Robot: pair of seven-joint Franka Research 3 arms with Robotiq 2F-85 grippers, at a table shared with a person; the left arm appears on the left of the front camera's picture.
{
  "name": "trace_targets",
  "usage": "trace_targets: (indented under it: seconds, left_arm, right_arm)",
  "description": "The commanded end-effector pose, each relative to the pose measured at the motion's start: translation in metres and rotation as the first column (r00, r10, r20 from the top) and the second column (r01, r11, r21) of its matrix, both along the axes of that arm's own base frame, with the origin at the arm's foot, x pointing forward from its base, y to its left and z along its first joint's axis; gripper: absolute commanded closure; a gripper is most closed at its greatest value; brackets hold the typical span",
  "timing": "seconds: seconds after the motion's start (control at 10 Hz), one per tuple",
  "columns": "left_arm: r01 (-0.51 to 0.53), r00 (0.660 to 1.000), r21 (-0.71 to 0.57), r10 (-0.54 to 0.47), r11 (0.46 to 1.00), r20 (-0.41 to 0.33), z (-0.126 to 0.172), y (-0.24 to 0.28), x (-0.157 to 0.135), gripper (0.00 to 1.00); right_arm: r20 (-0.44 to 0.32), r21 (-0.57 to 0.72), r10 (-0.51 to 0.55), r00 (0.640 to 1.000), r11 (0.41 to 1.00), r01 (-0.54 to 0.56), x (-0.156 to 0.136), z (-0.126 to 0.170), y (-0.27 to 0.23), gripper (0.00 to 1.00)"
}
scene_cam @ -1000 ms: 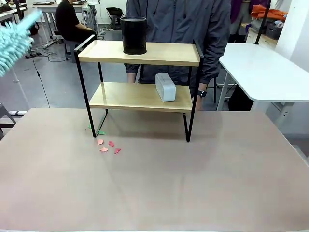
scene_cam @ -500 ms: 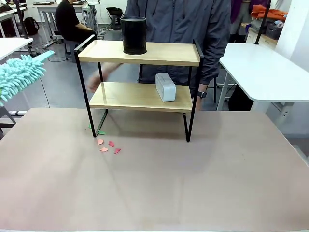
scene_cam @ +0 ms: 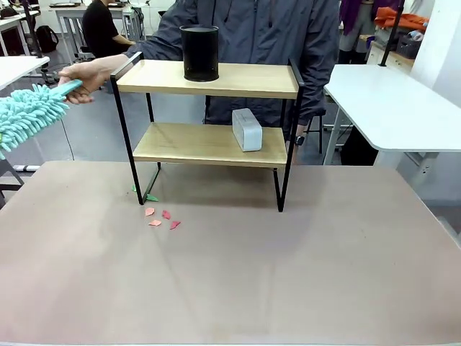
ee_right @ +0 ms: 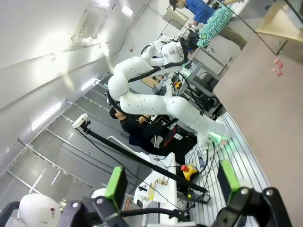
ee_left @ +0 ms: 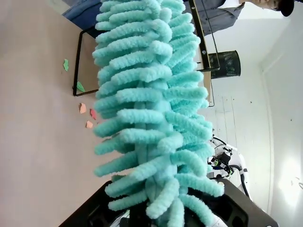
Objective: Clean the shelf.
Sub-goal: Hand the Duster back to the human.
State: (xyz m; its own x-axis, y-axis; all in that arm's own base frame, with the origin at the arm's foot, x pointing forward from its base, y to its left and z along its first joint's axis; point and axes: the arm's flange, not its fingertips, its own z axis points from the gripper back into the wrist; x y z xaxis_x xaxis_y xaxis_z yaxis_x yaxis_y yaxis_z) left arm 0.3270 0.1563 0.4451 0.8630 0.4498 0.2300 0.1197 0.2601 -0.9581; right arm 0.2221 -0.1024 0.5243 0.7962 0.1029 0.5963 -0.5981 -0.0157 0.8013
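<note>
A two-tier shelf [scene_cam: 207, 115] stands at the far middle of the bench [scene_cam: 230, 274], with a black mesh cup [scene_cam: 199, 52] on its top board and a white box [scene_cam: 247, 129] on the lower one. At far left, the left pincer [ee_left: 156, 213] is clenched on a fluffy teal duster [scene_cam: 25, 115], while a person's hand [scene_cam: 86, 74] grips its handle tip. The right pincer [ee_right: 170, 187] hangs released, away from the bench. This looks like a handover; next the duster likely needs releasing into the person's hand. Paper scraps [scene_cam: 162, 218] lie near the left leg.

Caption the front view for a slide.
Person's hand grasps the fluffy turquoise duster beside the two-tier wooden shelf holding a black cylinder.
</note>
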Motion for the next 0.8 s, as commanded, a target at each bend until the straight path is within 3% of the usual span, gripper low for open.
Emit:
trace_targets:
  seconds: [0.0, 0.3, 0.4, 0.5, 0.6, 0.7]
  left_arm:
    - [-0.006, 1.0, 0.002, 0.006, 1.0, 0.03, 0.0028, -0.0003, -0.0002, 1.0]
    - [-0.006, 1.0, 0.002, 0.006, 1.0, 0.03, 0.0028, -0.0003, -0.0002, 1.0]
    - [0.002, 1.0, -0.001, -0.002, 1.0, 0.001, 0.0, -0.0006, 0.0003, 0.88]
    - [-0.002, 1.0, 0.004, 0.002, 1.0, -0.008, 0.001, -0.0027, 0.0006, 0.84]
    - [0.011, 1.0, 0.003, -0.011, 1.0, -0.01, 0.0026, -0.003, 0.0, 0.31]
    - [0.0, 1.0, -0.009, 0.0, 1.0, 0.001, 0.0066, -0.0012, -0.0017, 0.27]
  right_arm:
    - [0.018, 0.002, 0.0, 1.0, 1.0, 0.0, 0.002, 0.0016, -0.0022, 0.0]
    - [0.018, 0.002, 0.0, 1.0, 1.0, 0.0, 0.002, 0.0016, -0.0022, 0.0]
    - [0.018, 0.002, 0.0, 1.0, 1.0, 0.0, 0.002, 0.0016, -0.0022, 0.0]
    - [0.018, 0.002, 0.0, 1.0, 1.0, 0.0, 0.002, 0.0016, -0.0022, 0.0]
    - [0.018, 0.002, 0.0, 1.0, 1.0, 0.0, 0.002, 0.0016, -0.0022, 0.0]
    - [0.018, 0.002, 0.0, 1.0, 1.0, 0.0, 0.002, 0.0016, -0.0022, 0.0]
